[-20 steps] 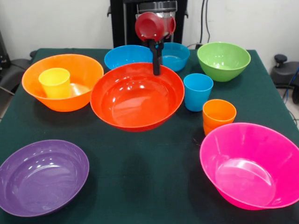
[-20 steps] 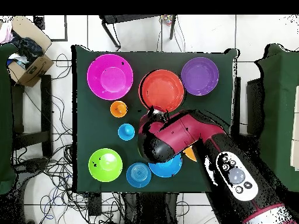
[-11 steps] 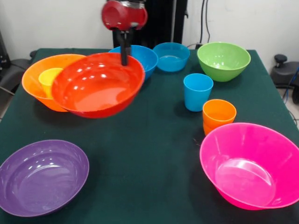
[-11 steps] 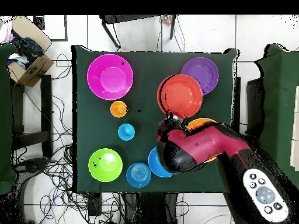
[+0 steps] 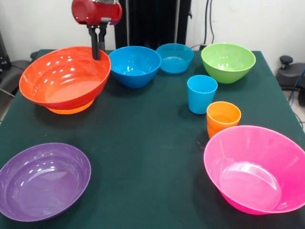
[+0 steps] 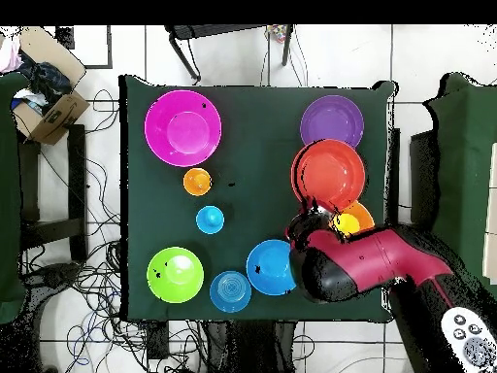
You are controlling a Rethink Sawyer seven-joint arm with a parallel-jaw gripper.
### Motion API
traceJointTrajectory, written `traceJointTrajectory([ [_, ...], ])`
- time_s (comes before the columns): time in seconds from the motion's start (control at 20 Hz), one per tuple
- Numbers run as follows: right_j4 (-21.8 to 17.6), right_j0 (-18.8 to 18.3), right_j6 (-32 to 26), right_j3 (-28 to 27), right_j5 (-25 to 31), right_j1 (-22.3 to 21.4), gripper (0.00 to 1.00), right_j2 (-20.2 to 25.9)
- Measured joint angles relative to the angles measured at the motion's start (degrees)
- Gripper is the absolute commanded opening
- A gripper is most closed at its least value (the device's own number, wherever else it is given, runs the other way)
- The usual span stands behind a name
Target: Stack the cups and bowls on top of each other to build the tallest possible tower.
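Front view: gripper (image 5: 98,52) clamps far rim of red bowl (image 5: 64,78); red bowl sits over orange bowl (image 5: 70,109), only orange base showing beneath; two blue bowls (image 5: 135,66), green bowl (image 5: 228,62), purple bowl (image 5: 42,180), pink bowl (image 5: 257,169) all empty; blue cup (image 5: 201,94) upright beside orange cups (image 5: 223,119).

Overhead view: red bowl (image 6: 329,175) offset on orange bowl (image 6: 360,216); yellow cup (image 6: 345,223) visible inside orange bowl, at arm's (image 6: 354,264) edge.

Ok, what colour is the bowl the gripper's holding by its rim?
Red-orange. The bowl shows best in the front view, gripper pinching its far rim.
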Motion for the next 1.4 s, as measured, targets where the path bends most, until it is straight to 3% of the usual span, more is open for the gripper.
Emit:
traceJointTrajectory([
  [0.75, -1.9, 0.4, 0.0, 2.0, 0.0, -4.2, 0.0, 0.0],
  [1.1, -5.8, 0.2, 0.0, 1.9, 0.0, -4.4, 0.0, -0.5],
  [1.4, -11.6, 2.3, 0.0, 1.9, 0.0, -4.4, 0.0, -3.9],
])
